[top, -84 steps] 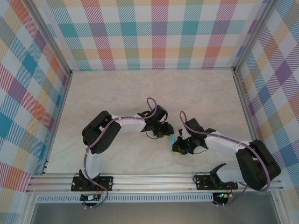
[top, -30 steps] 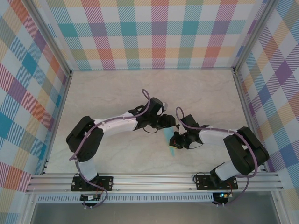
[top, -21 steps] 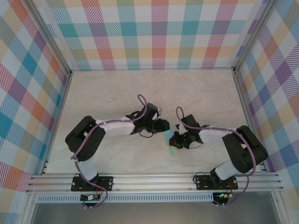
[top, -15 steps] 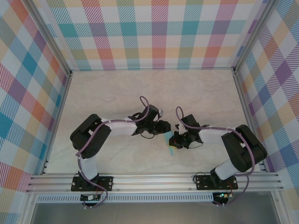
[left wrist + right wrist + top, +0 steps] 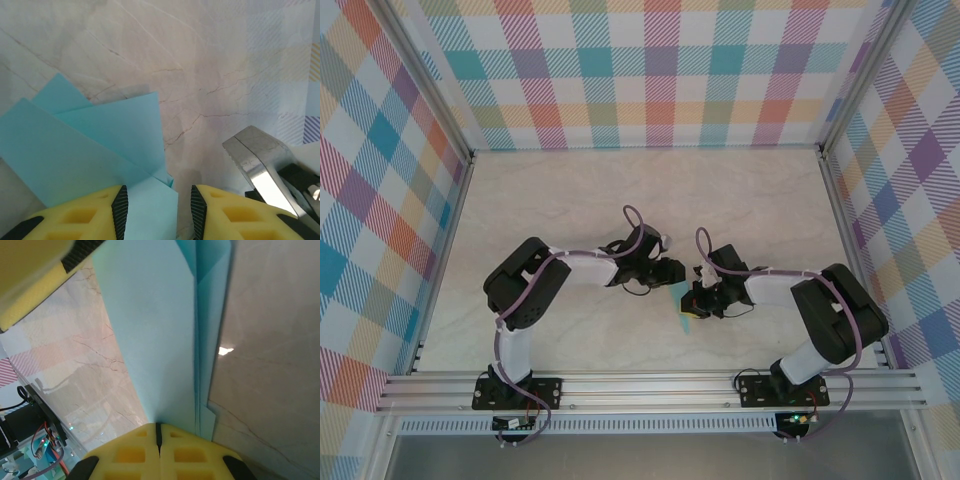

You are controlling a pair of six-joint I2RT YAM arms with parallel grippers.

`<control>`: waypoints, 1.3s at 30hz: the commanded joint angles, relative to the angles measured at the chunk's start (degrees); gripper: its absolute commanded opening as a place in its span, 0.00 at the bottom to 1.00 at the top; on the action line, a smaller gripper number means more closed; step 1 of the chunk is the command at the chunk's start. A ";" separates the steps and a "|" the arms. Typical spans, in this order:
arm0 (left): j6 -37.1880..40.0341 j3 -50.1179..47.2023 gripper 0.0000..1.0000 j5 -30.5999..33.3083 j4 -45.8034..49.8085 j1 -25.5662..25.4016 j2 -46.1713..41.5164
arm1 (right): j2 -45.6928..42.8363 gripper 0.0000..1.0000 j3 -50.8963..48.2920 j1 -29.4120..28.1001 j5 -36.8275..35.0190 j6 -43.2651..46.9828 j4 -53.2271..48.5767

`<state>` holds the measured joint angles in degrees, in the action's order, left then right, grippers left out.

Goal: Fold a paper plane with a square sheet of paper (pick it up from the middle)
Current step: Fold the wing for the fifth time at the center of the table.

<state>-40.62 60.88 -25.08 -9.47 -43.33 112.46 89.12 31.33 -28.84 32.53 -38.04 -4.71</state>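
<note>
The paper plane (image 5: 687, 310) is a slim, layered fold of light blue paper held just above the table between the two arms. My right gripper (image 5: 158, 436) is shut on its near end, and the paper (image 5: 155, 330) runs away from the yellow pads as a long strip with stacked edges. My left gripper (image 5: 159, 215) is open, its jaws standing either side of a flap of the plane (image 5: 100, 145); the flap lies against the left pad and clear of the right one. In the top view the left gripper (image 5: 672, 274) and right gripper (image 5: 698, 298) meet over the table's middle.
The marble-patterned table (image 5: 570, 200) is walled by checked panels at the back and both sides. An aluminium rail (image 5: 650, 385) carrying both arm bases runs along the near edge. The right gripper's metal body (image 5: 265, 165) stands close beside my left fingers.
The left arm's elbow swung right and its gripper shifted slightly over the paper, jaws a little wider. The right gripper stayed shut on the paper, barely moving.
</note>
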 commanded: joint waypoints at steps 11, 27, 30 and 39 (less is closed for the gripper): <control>6.46 6.14 0.43 -4.56 -2.14 8.46 7.63 | 4.90 0.03 -2.34 -0.63 -5.03 1.70 -7.51; 11.82 7.17 0.46 -3.35 8.46 15.21 -1.96 | 6.36 0.04 3.70 -0.65 -2.06 9.43 -10.93; 10.52 2.42 0.47 -0.50 8.74 15.22 -8.92 | 7.62 0.05 6.62 -0.69 1.26 14.07 -11.59; 5.50 -9.08 0.46 1.97 11.44 11.16 -24.41 | 10.65 0.07 13.47 -1.83 8.28 23.66 -13.16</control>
<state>-33.32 54.19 -24.64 -0.97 -29.71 89.47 99.02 43.16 -29.98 38.87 -20.14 -15.75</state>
